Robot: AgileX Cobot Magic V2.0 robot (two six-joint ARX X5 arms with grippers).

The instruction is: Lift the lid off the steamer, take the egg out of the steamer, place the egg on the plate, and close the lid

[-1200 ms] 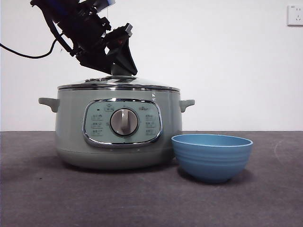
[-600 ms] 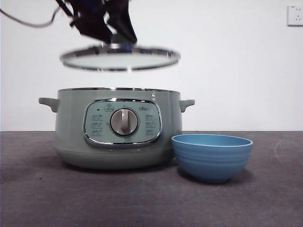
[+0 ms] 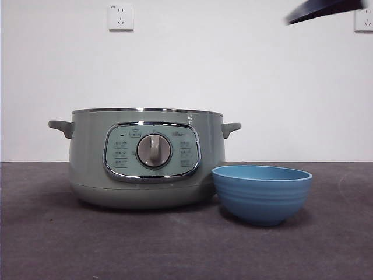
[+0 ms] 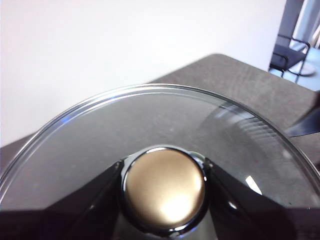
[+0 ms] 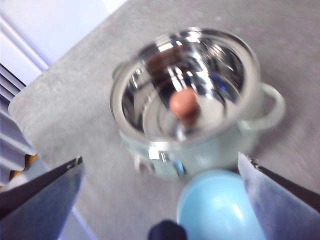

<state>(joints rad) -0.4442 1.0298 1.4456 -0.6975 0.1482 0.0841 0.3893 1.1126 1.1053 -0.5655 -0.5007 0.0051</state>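
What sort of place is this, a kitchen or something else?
Probably a test room or lab, not a home kitchen. The steamer and blue bowl stand on a plain dark table before a bare white wall with sockets, and a chair stands on the open floor beyond the table.

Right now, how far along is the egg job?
Done: the lid is off the steamer, gripped by its knob in the left end effector. In hand: the right end effector, jaws open, moves toward the egg inside the steamer. Left: egg into the plate, then lid back on.
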